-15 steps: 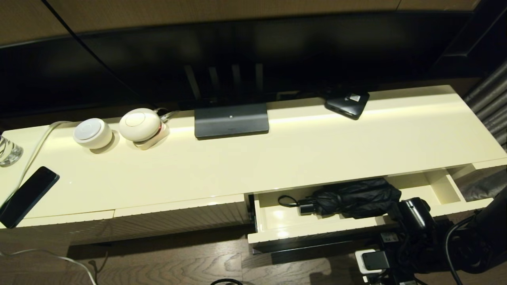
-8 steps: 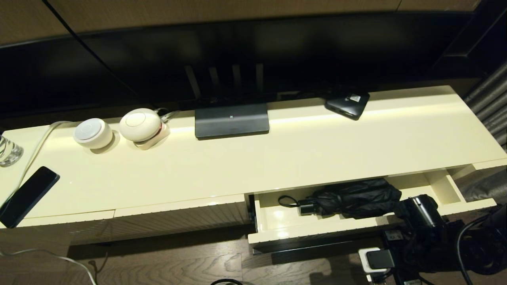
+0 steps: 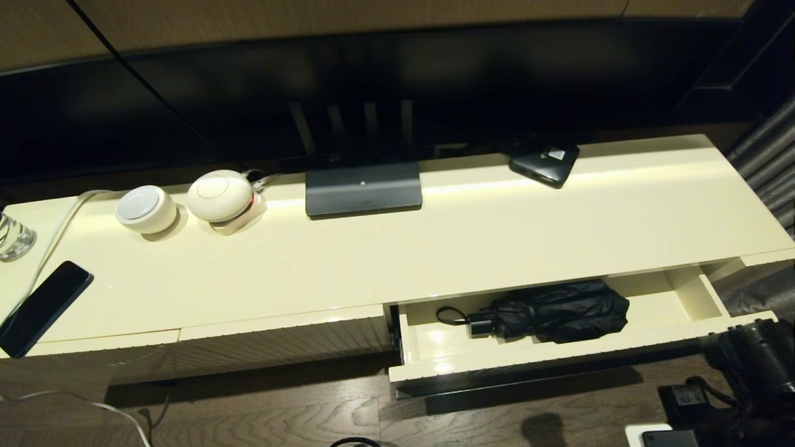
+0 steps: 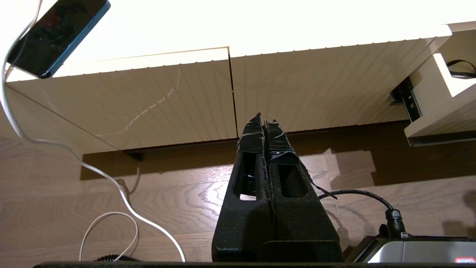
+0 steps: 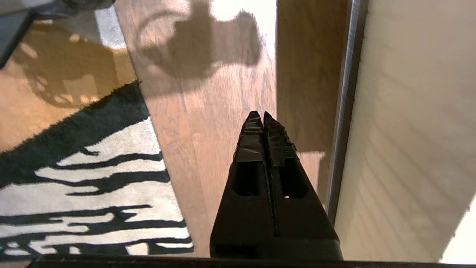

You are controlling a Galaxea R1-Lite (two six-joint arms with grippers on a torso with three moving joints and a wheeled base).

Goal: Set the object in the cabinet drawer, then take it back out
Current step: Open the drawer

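Note:
The black folding umbrella (image 3: 559,318) lies lengthwise in the open cream drawer (image 3: 528,364), handle and strap loop (image 3: 448,315) pointing left. Nothing holds it. My right arm (image 3: 754,366) hangs low at the bottom right, below the drawer's right end. The right gripper (image 5: 263,114) is shut and empty over the wood floor, beside the ribbed drawer front (image 5: 409,130) with its dark strip. My left gripper (image 4: 264,120) is shut and empty, low before the closed ribbed panels (image 4: 160,96). The drawer's left corner (image 4: 438,123) shows there too.
On the cabinet top (image 3: 435,248) are a black phone (image 3: 40,307), a small black box with a white label (image 3: 545,162), a dark router, two round white devices (image 3: 146,209) and a glass (image 3: 12,236). A zebra-pattern rug (image 5: 74,178) covers part of the floor.
My right arm has pulled back from the drawer's front edge, down and to the right. The umbrella stays lying in the drawer where it was.

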